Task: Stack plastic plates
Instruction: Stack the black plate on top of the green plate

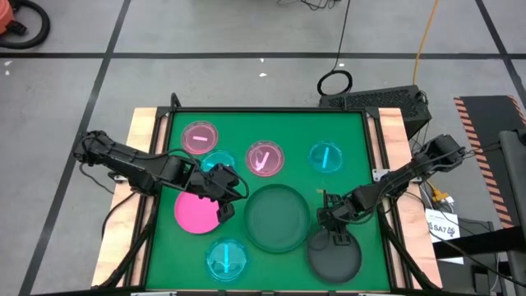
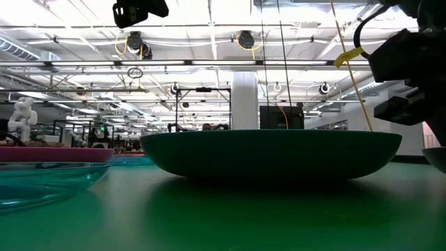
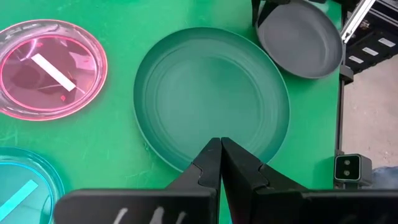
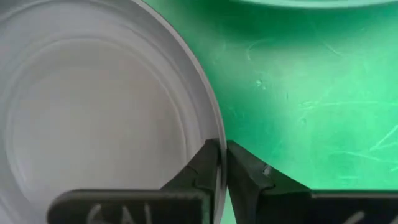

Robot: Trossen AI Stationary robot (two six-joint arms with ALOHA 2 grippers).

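A large dark green plate and a dark grey plate show. The green one rests flat on the green mat at the middle of the table. The other is near the table's near right corner, with my right gripper shut on its far rim. My left gripper is shut and empty, held high above the mat between the hot pink plate and the middle green plate. Small translucent pink plates and cyan plates lie flat around them. Another cyan plate is partly hidden under the left arm. My right gripper pinches the rim of the near-right grey plate on its far side, one finger inside the bowl and one outside. The fingers slant down from the far right. Whether the plate is lifted off the mat I cannot tell.
The green mat is framed by wooden side boards. Bare mat lies to the right of the middle green plate and along the far edge. A black keyboard and cables sit on the floor beyond the far right corner.
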